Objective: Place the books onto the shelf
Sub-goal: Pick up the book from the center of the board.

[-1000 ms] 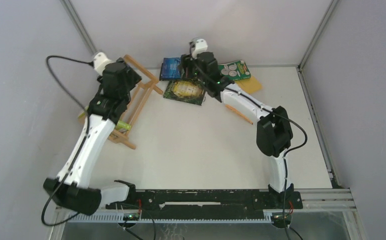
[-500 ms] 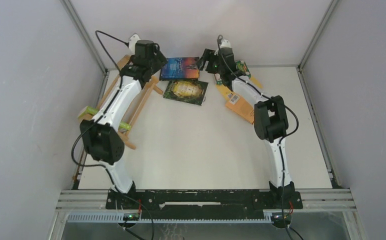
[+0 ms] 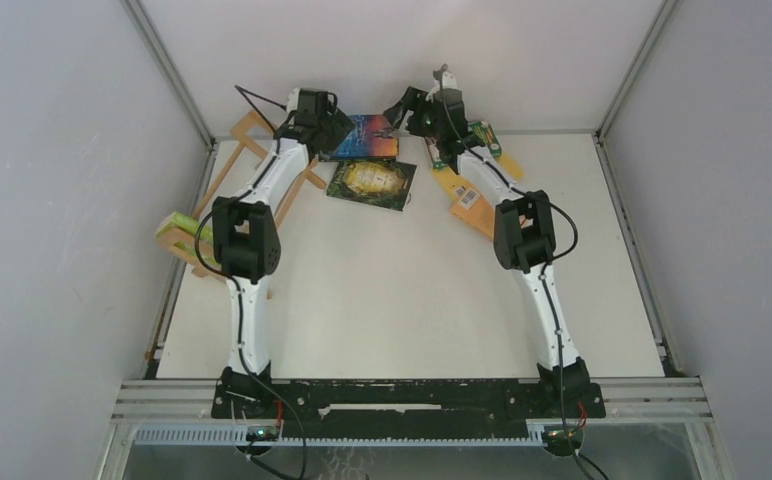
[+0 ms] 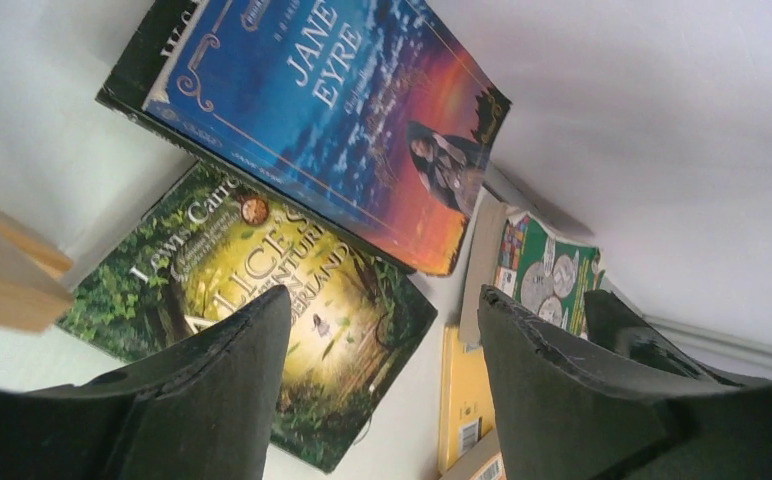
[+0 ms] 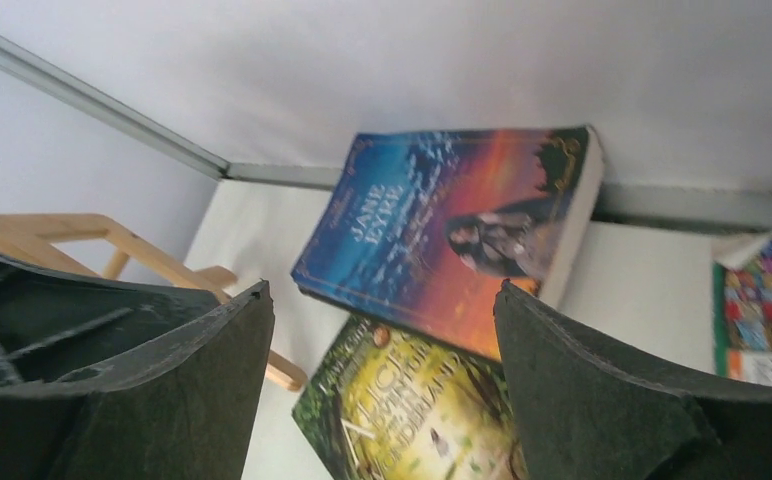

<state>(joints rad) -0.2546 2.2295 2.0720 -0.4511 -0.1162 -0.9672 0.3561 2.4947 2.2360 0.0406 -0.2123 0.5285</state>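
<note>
Both grippers hover open at the table's far end, facing each other over the books. My left gripper (image 3: 337,128) (image 4: 382,315) holds nothing; below it lie the blue Jane Eyre book (image 3: 367,137) (image 4: 332,110) and the dark green-and-gold Alice book (image 3: 372,182) (image 4: 362,300). My right gripper (image 3: 399,110) (image 5: 382,300) is also empty above the same blue book (image 5: 452,230) and Alice book (image 5: 412,410). A green book with white circles (image 3: 484,138) (image 4: 552,275) and a yellow-orange book (image 3: 462,190) (image 4: 462,400) lie under the right arm. The light-wood shelf (image 3: 247,132) (image 5: 82,240) stands at the left with a lime-green book (image 3: 177,222) on its near end.
The grey back wall and its metal rail (image 5: 92,100) run right behind the books. The left side wall stands close behind the shelf. Bare white tabletop (image 3: 392,290) spreads between the arms toward their bases.
The left arm has swung from above the shelf out to the blue book at the back. The right arm has stretched toward the back wall and its jaws have widened.
</note>
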